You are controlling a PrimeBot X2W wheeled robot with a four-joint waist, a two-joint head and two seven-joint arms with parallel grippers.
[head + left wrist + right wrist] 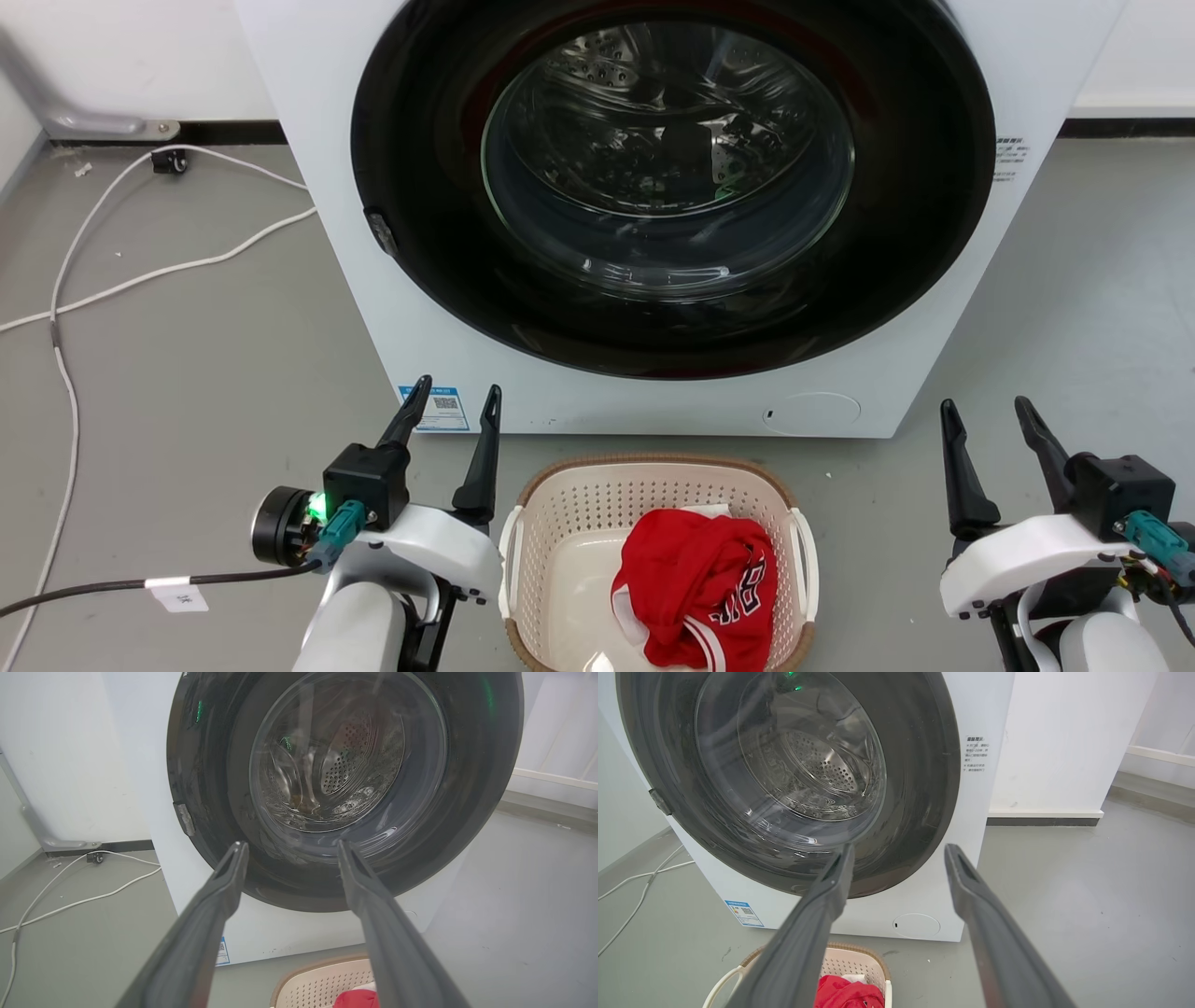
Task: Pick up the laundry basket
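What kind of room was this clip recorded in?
Probably a laundry area, perhaps a test room: a front-loading washing machine stands on a grey floor, with a laundry basket holding a red garment in front of it.

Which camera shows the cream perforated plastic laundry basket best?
The head view: the cream perforated plastic laundry basket lies nearly whole, brown rim and both white handles visible. The left wrist view catches one rim corner at its bottom edge; the right wrist view shows its far end, partly behind the right gripper.
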